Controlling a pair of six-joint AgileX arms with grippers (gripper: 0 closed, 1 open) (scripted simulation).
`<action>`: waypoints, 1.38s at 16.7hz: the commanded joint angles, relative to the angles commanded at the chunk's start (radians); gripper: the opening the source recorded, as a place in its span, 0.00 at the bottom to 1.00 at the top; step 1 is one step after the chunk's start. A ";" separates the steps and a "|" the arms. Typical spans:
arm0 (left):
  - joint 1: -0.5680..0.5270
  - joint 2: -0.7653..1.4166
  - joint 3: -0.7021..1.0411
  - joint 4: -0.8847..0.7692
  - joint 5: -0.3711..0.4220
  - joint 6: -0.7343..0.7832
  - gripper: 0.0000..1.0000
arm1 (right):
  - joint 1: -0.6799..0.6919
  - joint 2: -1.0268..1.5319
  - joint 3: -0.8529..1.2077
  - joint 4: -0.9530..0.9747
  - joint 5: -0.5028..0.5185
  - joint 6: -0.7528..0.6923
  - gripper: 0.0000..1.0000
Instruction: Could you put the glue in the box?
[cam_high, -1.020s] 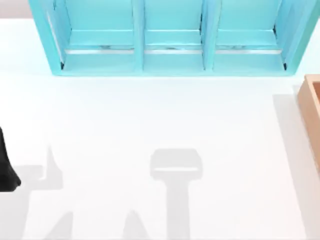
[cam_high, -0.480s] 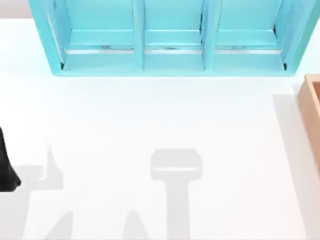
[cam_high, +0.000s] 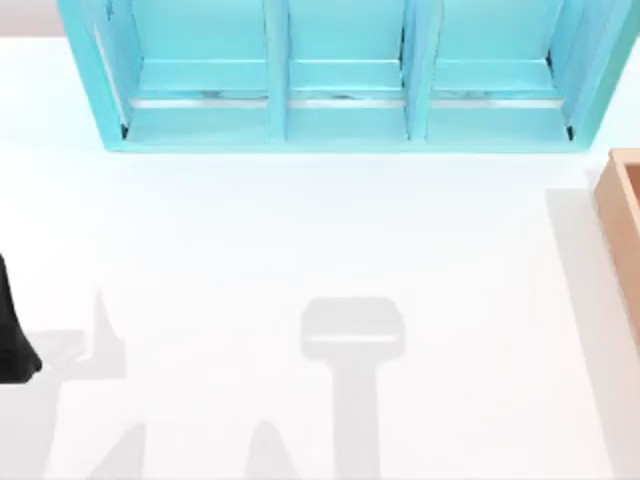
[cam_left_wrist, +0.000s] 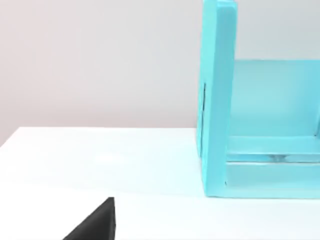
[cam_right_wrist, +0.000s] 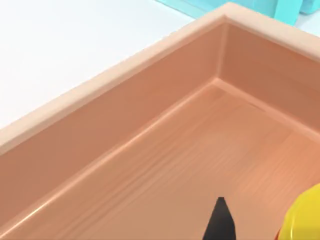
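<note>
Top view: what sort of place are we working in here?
Probably a rendered tabletop test scene, not a real room: a plain white table, a cyan shelf unit at the far edge, and a tan wooden box at the right, with the yellow glue over its floor.

Across the top view nothing has visibly moved; the left arm (cam_high: 12, 340) sits unchanged at the table's left edge.

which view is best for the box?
Right wrist view: the box shows its inside floor, two walls and a corner up close, with the yellow glue at the frame's edge over it. The top view catches a strip of the box at the table's right edge. The left wrist view faces the shelf.
</note>
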 joint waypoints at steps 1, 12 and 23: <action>0.000 0.000 0.000 0.000 0.000 0.000 1.00 | 0.016 -0.002 -0.018 0.067 -0.002 0.045 0.00; 0.000 0.000 0.000 0.000 0.000 0.000 1.00 | 0.083 -0.017 -0.090 0.291 0.000 0.220 0.08; 0.000 0.000 0.000 0.000 0.000 0.000 1.00 | 0.083 -0.017 -0.090 0.291 0.000 0.220 0.90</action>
